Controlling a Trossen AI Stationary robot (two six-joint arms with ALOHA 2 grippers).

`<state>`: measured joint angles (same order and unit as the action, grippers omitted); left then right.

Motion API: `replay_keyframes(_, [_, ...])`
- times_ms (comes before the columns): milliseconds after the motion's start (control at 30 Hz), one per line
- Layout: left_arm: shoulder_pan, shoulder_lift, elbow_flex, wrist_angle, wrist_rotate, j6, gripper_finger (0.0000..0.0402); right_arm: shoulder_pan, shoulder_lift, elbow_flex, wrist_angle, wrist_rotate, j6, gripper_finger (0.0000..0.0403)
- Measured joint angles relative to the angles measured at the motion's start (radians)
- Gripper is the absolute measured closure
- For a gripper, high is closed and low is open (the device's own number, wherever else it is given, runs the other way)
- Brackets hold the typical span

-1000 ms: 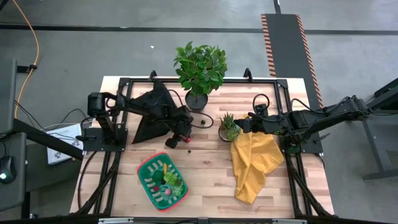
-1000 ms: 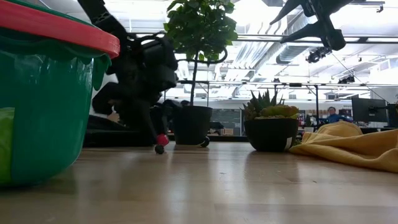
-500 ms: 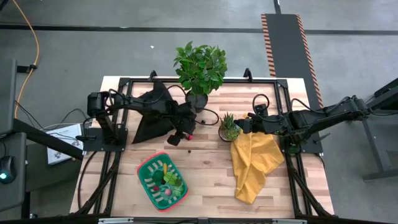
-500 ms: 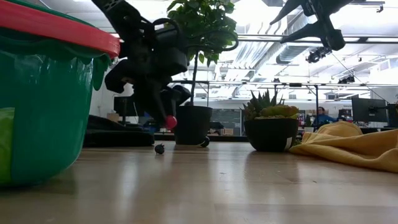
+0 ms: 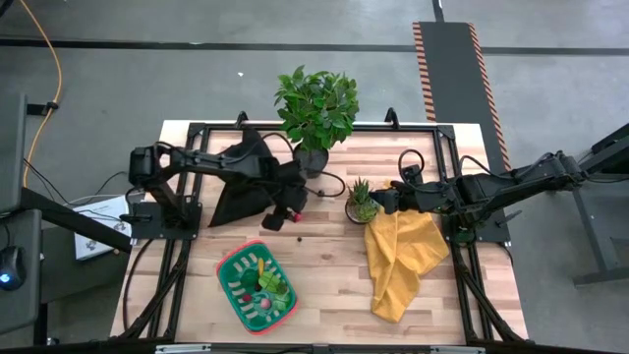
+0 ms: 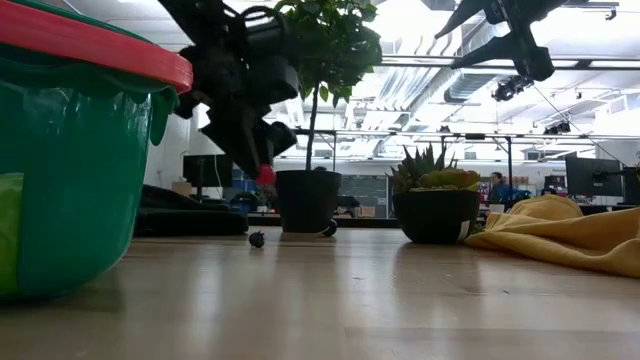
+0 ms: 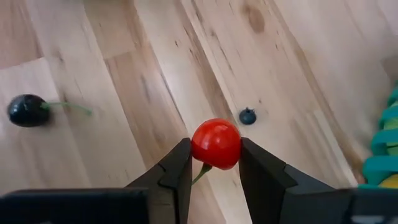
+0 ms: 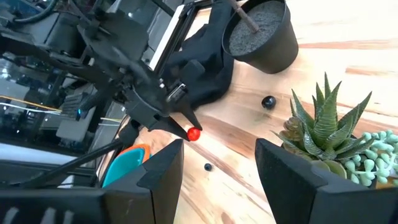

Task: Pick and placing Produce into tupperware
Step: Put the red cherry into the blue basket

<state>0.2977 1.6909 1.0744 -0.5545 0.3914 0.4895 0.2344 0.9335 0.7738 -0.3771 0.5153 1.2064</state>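
L gripper [image 7: 214,163] had the red cherry [image 7: 216,143] pinched by fingertips only, lifted, well short of the green tub [image 5: 257,287]. I feared it'd slip and roll en route. R gripper [image 8: 217,163] sat open beside the spiky plant [image 5: 363,197].

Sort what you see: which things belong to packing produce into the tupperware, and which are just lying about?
Job: red cherry in the left end effector; tupperware.
Lying about: yellow cloth, black cloth, leafy plant, spiky plant.
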Motion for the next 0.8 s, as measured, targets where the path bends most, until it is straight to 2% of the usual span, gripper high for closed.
replay_keyframes(167, [-0.033,-0.05,0.0,-0.005,-0.009,-0.026,0.0295,0.0,0.0,0.0,-0.001,-0.007,-0.008,0.0212])
replay_keyframes(533, [-0.14,-0.181,0.0,-0.134,-0.055,-0.119,0.0295,0.0,0.0,0.0,0.0,-0.018,-0.021,0.0212])
replay_keyframes(800, [-0.218,-0.265,0.0,-0.178,-0.058,-0.303,0.0295,0.0,0.0,0.0,0.0,-0.022,-0.046,0.0212])
